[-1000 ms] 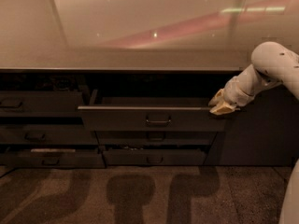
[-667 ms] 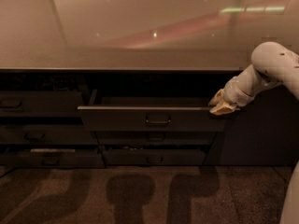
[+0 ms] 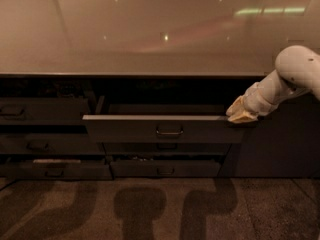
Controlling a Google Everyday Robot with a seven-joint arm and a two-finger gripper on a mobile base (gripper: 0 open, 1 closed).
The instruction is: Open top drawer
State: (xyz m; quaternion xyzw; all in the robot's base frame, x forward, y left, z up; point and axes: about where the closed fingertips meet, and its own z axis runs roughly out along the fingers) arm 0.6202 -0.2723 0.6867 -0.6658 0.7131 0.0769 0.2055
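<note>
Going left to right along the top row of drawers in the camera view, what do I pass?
A dark grey left drawer → pulled-out wide dark grey top drawer → pale gripper at its right corner → white rounded arm.

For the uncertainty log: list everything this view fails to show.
- Top drawer: its inside is hidden behind its own front panel and lies in shadow.
- Gripper, at the drawer front's right upper corner: its hold on the edge is masked by its pale cover.
- Arm: cut off by the right edge.
- Left drawers: cut off by the left edge.
- Recess under the counter: too dark to identify its contents.
</note>
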